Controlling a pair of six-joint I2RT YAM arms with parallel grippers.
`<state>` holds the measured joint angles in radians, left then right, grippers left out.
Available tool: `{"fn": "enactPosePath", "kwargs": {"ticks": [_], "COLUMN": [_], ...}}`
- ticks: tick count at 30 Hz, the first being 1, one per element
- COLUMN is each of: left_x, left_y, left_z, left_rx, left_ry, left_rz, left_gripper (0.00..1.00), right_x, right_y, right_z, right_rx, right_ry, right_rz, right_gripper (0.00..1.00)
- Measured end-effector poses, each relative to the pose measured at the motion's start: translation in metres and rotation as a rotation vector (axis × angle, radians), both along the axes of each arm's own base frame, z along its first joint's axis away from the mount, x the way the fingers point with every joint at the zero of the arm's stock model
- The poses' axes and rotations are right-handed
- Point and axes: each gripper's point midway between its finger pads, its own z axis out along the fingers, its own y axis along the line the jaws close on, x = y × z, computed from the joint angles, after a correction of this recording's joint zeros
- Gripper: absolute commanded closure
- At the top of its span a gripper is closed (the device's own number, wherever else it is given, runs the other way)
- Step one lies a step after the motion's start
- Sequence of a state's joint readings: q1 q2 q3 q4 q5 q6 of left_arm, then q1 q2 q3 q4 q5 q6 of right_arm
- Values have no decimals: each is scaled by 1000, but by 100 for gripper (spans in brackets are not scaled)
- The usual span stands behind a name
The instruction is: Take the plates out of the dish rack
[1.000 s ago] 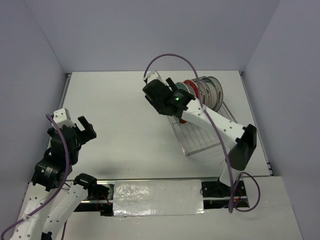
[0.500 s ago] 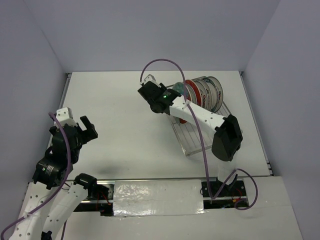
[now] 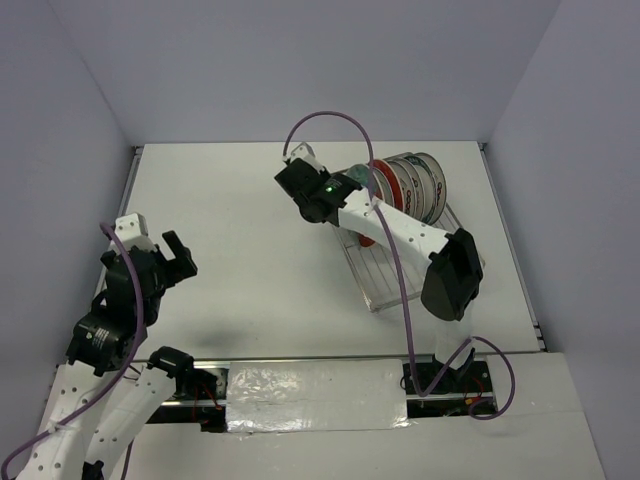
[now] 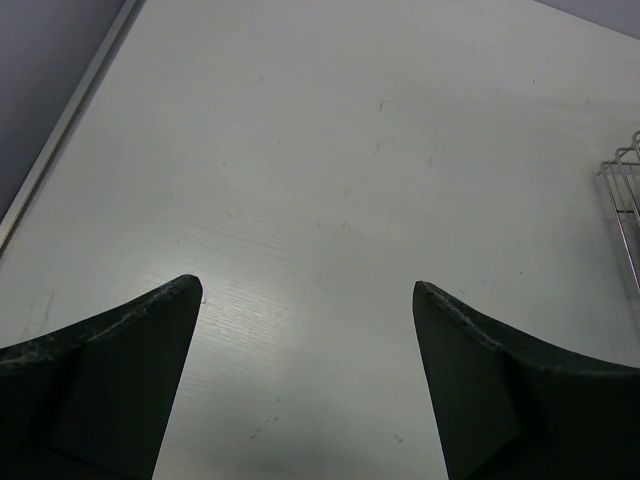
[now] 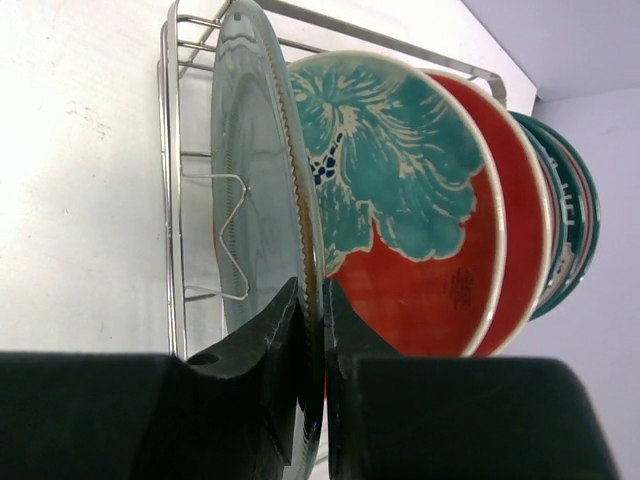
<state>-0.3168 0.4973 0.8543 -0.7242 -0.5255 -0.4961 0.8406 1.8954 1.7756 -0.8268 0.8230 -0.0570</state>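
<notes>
The dish rack (image 3: 385,270) stands at the back right of the table, with several plates (image 3: 412,186) upright on edge in it. In the right wrist view the nearest one is a pale grey-green plate (image 5: 250,170) with a brown notched rim. Behind it stands a red plate with a teal flower (image 5: 420,220), then more rims. My right gripper (image 5: 312,300) is shut on the grey-green plate's rim, one finger on each face. That plate still stands in the rack (image 5: 172,150). My left gripper (image 4: 308,290) hangs open over bare table at the left (image 3: 178,253), holding nothing.
White walls close the table on three sides. A purple cable (image 3: 330,120) loops above the right wrist. One corner of the rack (image 4: 622,200) shows at the right edge of the left wrist view.
My right gripper's jaws have closed from wide open onto the front plate's rim, and the right arm has shifted a little to the left. The left arm has barely moved.
</notes>
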Motion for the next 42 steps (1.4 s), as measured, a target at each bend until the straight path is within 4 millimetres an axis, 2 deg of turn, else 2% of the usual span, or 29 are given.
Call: {"fn": "enactPosePath", "kwargs": {"ticks": [5,10,13,17,20,23,27,30,32,34,39,42], "left_x": [0,1,2,7,11,13,-1,-20,-27,-33,-44,-48], "left_y": [0,0,-2,-11,-35,-78,-127,-148,-155,-160,-169,-174], "left_z": [-1,-1,-4,-8,6,33,78,108,115,116,116,119], "left_rx": [1,2,4,2,-58,-178,-310,-359,-366,-371,-368,-374], "left_ry": [4,7,19,68,62,-23,-177,-279,-298,-296,-289,-296], "left_rz": [0,-1,-7,-47,-163,-374,-650,-815,-875,-924,-1008,-1056], "left_gripper": [0,0,1,1,1,0,0,0,1,1,4,9], "right_x": [-2,-4,-9,-22,-46,-79,-136,-183,-205,-218,-236,-235], "right_y": [-2,-2,-3,-2,-5,-11,-21,-23,-22,-18,9,26], "right_z": [17,46,78,136,171,193,203,206,213,223,246,240], "right_rx": [-5,15,48,163,290,435,627,767,837,898,1023,1047], "right_ry": [3,-15,-43,-129,-156,-129,-62,-5,19,30,57,107], "right_rz": [2,6,4,12,54,153,350,524,608,678,837,875], "right_gripper": [100,100,100,100,100,100,100,100,100,100,100,100]}}
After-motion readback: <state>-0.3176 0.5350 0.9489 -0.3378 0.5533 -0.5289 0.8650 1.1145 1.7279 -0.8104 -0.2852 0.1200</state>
